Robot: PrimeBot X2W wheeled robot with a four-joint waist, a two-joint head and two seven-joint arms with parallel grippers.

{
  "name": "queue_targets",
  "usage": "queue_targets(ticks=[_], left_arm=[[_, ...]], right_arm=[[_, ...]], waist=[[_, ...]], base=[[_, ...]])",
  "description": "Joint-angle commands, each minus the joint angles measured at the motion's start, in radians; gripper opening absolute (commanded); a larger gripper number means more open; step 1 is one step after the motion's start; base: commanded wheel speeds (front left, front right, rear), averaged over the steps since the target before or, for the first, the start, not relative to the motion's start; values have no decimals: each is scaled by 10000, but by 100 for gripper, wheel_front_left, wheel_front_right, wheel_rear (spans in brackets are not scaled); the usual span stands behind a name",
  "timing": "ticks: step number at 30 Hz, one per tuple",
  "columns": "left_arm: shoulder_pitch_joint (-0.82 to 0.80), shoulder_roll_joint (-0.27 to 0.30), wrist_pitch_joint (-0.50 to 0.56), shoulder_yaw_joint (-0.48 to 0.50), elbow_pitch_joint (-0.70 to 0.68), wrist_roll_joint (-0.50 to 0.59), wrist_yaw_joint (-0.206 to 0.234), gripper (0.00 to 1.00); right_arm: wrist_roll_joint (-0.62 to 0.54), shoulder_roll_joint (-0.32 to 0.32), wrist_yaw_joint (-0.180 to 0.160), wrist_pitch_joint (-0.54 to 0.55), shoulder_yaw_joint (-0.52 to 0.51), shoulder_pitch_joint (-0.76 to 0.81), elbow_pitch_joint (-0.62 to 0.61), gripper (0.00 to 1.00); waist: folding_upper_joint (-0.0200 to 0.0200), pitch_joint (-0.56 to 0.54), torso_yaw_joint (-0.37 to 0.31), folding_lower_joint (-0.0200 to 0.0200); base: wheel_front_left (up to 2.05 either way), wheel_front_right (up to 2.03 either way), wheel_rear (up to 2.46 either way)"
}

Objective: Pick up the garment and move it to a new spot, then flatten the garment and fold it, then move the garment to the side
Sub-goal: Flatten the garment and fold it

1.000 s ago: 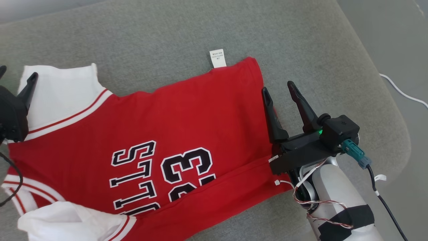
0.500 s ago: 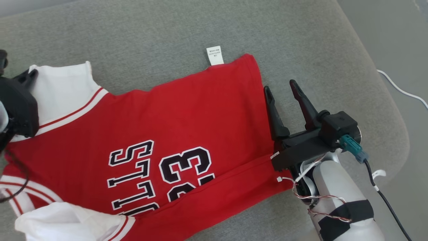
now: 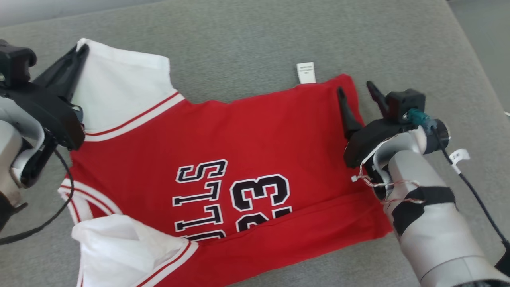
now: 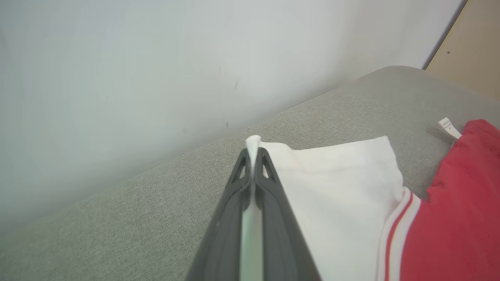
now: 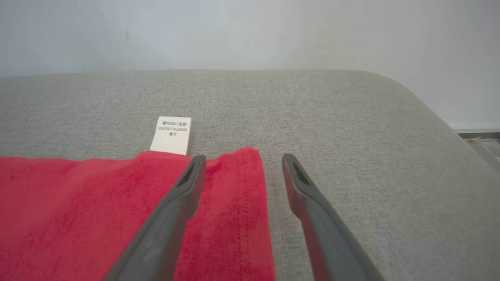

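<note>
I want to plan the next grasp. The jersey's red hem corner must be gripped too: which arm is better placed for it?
Right. The right gripper is open, its fingers straddling the jersey hem edge beside the label. The left gripper is shut on the white sleeve.

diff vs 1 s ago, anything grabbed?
Left gripper went from open beside the white sleeve to shut on its corner. The head view itself shifted too. Right gripper stays open, straddling the red hem; the jersey still lies on the grey cushion.
</note>
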Motion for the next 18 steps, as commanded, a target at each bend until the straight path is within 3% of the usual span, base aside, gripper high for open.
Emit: queue_targets(ticks=[1,16,17,18], left_arm=[[23,-57,-133,-90,-114,32,24,0],[-432,15,-575,-649,-585,-30,24,0],[-430,32,-596,-681,-586,-46,23,0],[-446,49,-618,-704,-591,-60,23,0]], right_arm=[[-104,-61,-18,17,-98,-219,269,100],[-728,-290,-18,95,-1089,-1771,2688,100],[-762,-270,-18,93,-1149,-1806,2763,90],[-811,-263,-18,67,-1210,-1854,2811,33]], waist=[[0,-23,476,0],[0,355,887,0],[0,357,891,0],[0,363,897,0]], base=[[0,0,0],[0,0,0],[0,0,0],[0,0,0]])
